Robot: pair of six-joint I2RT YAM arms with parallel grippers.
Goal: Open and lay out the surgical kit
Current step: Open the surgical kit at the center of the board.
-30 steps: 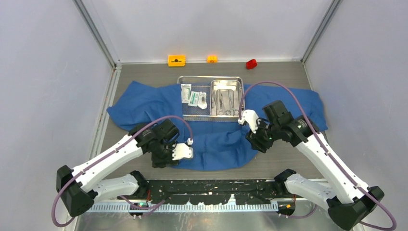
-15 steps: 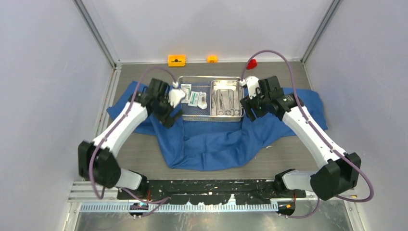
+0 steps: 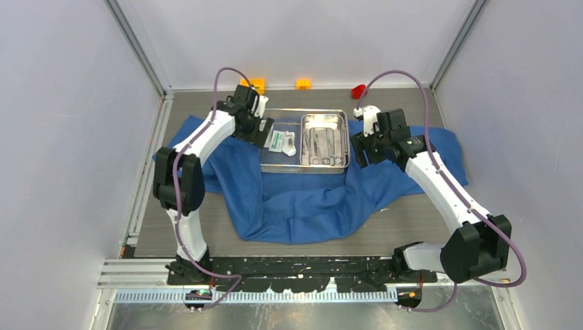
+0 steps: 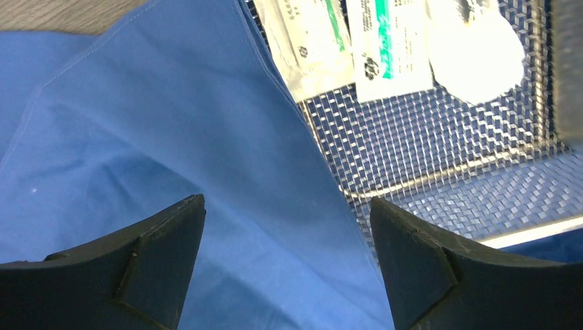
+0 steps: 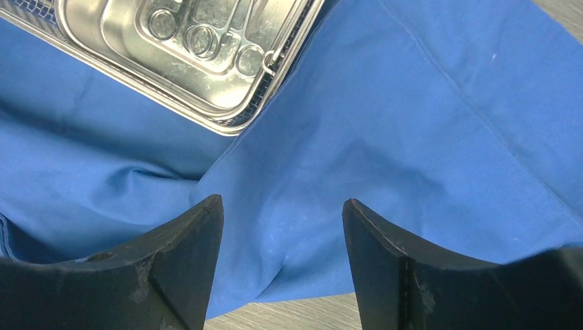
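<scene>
1. Grey walls enclose a wood-grain bench (image 3: 426, 220).
2. Blue cloth (image 3: 302, 206) lies opened across the bench's middle. It is rumpled, and its near part is bunched in front of the basket.
3. Left arm (image 3: 206, 137) reaches to the basket's far-left corner. The left jaws stand wide above the cloth's edge and grip nothing.
4. Right arm (image 3: 440, 182) reaches to the basket's right side. The right jaws stand wide above the cloth just beside the basket's corner, with nothing between them.
5. Wire-mesh basket (image 3: 278, 162) sits uncovered on the cloth, towards the far side. A cloth edge overlaps its left side.
6. Steel tray (image 3: 324, 117) sits inside the basket's right half.
7. Metal instruments (image 3: 323, 144) lie in the tray. Ring handles show in the right wrist view.
8. Three white packets (image 4: 385, 48) lie side by side on the mesh in the basket's left half.
9. Two orange blocks (image 3: 303, 84) and a red block (image 3: 358, 91) sit along the far edge, off the cloth. The left arm partly hides one orange block.
</scene>
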